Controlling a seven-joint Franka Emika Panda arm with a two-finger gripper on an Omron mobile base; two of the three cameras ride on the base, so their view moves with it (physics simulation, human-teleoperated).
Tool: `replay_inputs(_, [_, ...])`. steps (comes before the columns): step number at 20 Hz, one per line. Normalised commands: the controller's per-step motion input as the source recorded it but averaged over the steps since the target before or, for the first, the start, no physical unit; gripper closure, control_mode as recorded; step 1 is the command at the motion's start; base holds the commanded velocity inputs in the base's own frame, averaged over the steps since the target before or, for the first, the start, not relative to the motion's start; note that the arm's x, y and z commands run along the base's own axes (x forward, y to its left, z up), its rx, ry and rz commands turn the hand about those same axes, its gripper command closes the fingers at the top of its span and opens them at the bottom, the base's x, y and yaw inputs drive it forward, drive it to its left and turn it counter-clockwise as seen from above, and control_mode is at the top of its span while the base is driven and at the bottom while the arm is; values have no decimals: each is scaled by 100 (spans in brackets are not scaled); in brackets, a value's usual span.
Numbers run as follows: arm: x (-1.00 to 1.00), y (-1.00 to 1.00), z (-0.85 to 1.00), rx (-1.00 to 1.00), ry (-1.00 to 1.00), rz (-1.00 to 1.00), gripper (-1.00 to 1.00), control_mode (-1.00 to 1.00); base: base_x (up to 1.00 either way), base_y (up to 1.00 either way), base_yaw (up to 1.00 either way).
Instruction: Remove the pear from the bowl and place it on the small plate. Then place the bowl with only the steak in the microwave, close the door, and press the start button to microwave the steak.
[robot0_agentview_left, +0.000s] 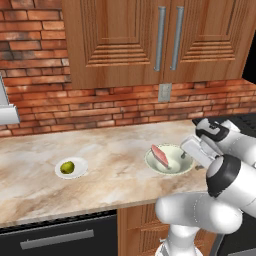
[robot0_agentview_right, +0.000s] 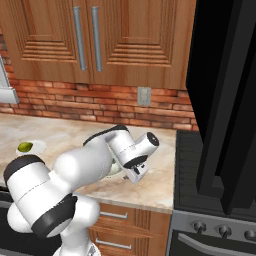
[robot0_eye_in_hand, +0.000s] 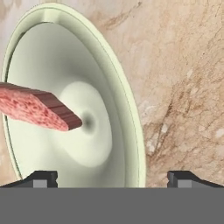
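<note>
Gripper (robot0_eye_in_hand: 112, 179) with fingers spread wide straddles the near rim of the bowl (robot0_eye_in_hand: 127, 113), steak (robot0_eye_in_hand: 35, 107) inside, pear (robot0_agentview_left: 67, 167) already on the small plate (robot0_agentview_left: 80, 162) well beyond; best lowered squarely before pinching the rim.

white arm (robot0_agentview_right: 75, 175) bent over a marble counter (robot0_agentview_right: 160, 190)
a yellow-green pear (robot0_agentview_right: 25, 147) sits on a small flat white plate (robot0_agentview_right: 39, 146); tall black microwave door (robot0_agentview_right: 222, 100) stands open at right.
</note>
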Motion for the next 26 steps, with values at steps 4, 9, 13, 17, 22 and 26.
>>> replay_inputs(4, [0, 0, -14, 0, 0, 4, -100, -100, 0, 0, 0])
replay_inputs(9, [0, 1, -7, 0, 0, 0, -100, -100, 0, 0, 0])
replay_inputs(13, [0, 3, -6, 0, 0, 0, 100, -100, 0, 0, 0])
replay_inputs(17, [0, 5, -3, 0, 0, 0, 100, -100, 0, 0, 0])
replay_inputs(22, [0, 11, 0, 0, 0, 0, 100, -100, 0, 0, 0])
replay_inputs(26, [0, 1, -2, 0, 1, 2, 100, -100, 0, 0, 0])
